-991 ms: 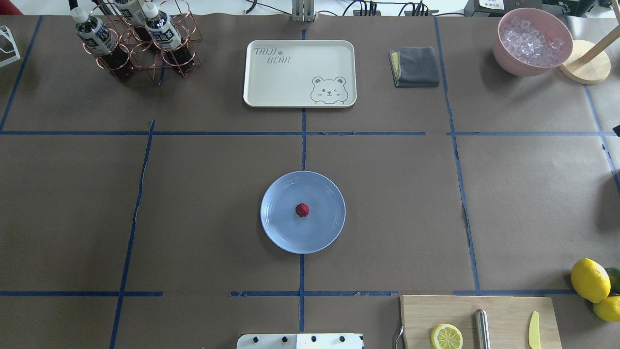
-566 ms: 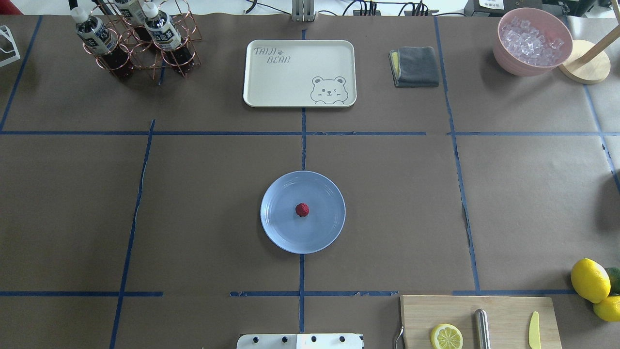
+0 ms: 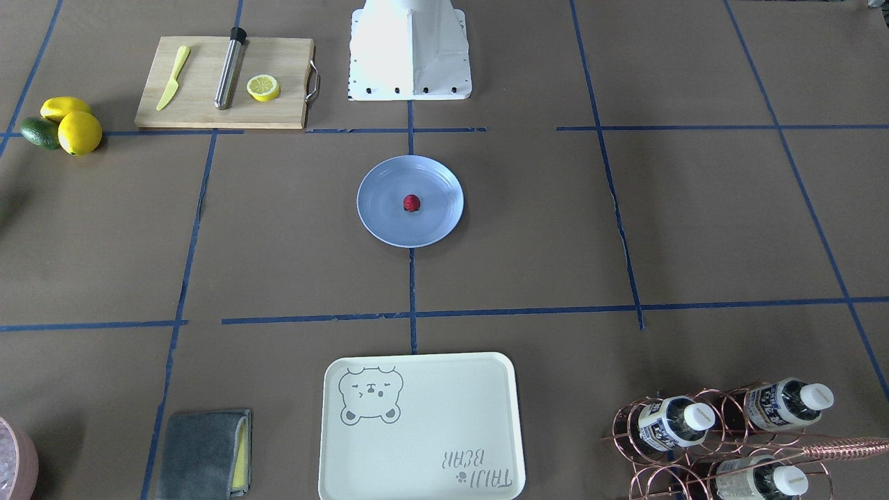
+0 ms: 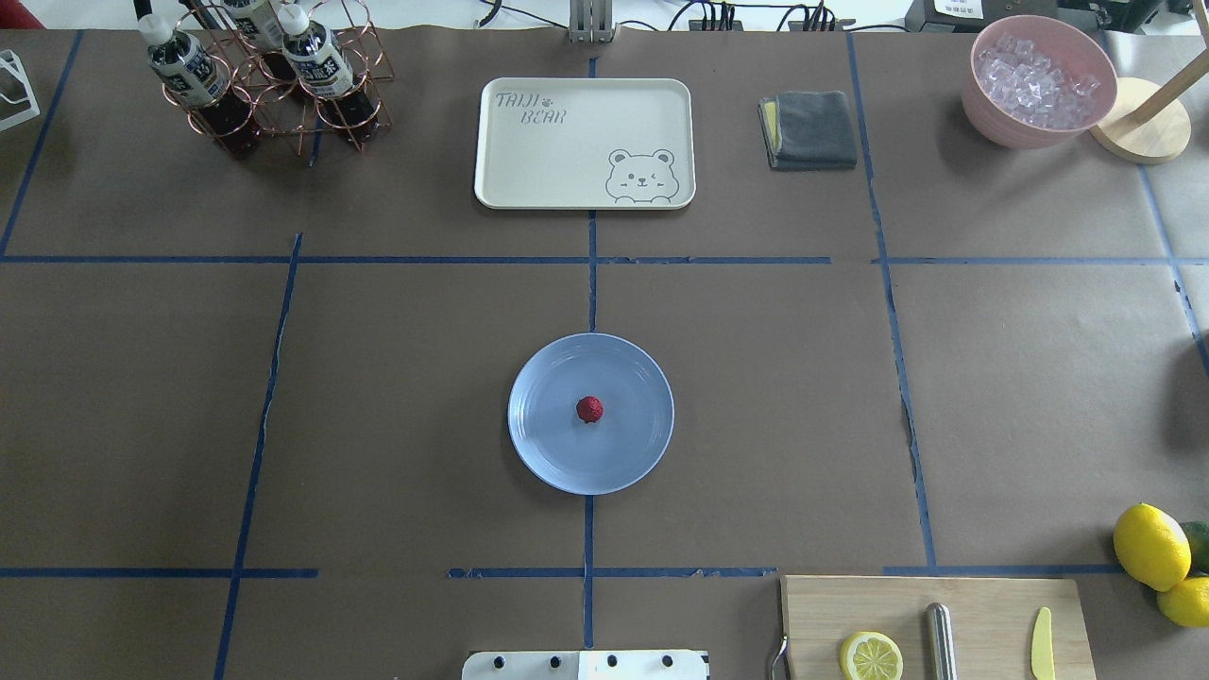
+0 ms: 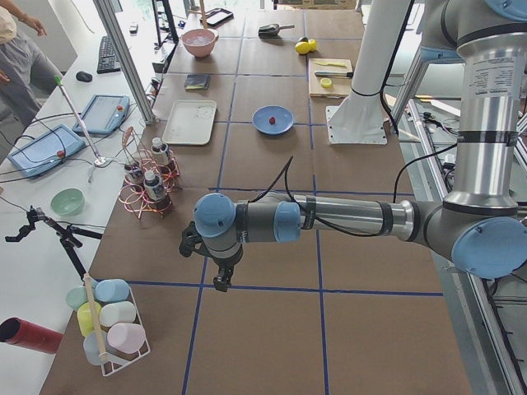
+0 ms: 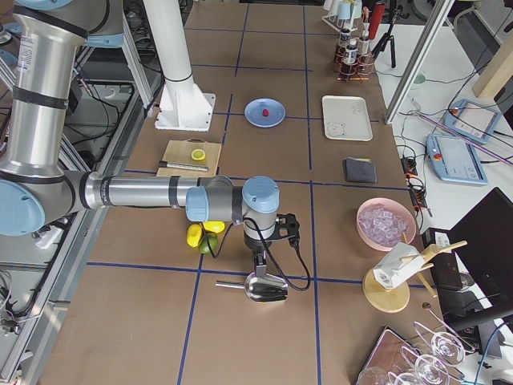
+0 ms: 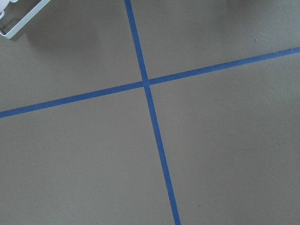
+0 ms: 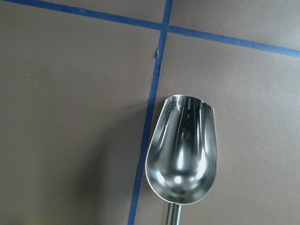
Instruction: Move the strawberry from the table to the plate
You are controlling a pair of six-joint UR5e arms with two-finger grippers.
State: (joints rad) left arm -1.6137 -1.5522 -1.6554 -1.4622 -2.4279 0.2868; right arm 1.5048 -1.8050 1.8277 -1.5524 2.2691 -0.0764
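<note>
The small dark-red strawberry (image 4: 589, 409) lies at the middle of the light-blue plate (image 4: 548, 453), near the centre of the brown table (image 4: 397, 378); the front view shows the strawberry (image 3: 411, 203) on the plate (image 3: 380, 217) too. Neither gripper is near them. Only the left-end view shows my left gripper (image 5: 221, 282), which hangs over a tape crossing far from the plate (image 5: 284, 124). Only the right-end view shows my right gripper (image 6: 260, 267), which points down over a metal scoop (image 6: 264, 288). I cannot tell whether either is open or shut.
A cream bear tray (image 4: 584, 142) lies beyond the plate, with a grey cloth (image 4: 809, 129) and a pink bowl of ice (image 4: 1037, 80) to its right. A bottle rack (image 4: 264, 76) stands back left. A cutting board (image 4: 935, 628) and lemons (image 4: 1150, 546) sit front right.
A small dark shape at the overhead view's right edge has gone from view. The strawberry and the plate have not moved.
</note>
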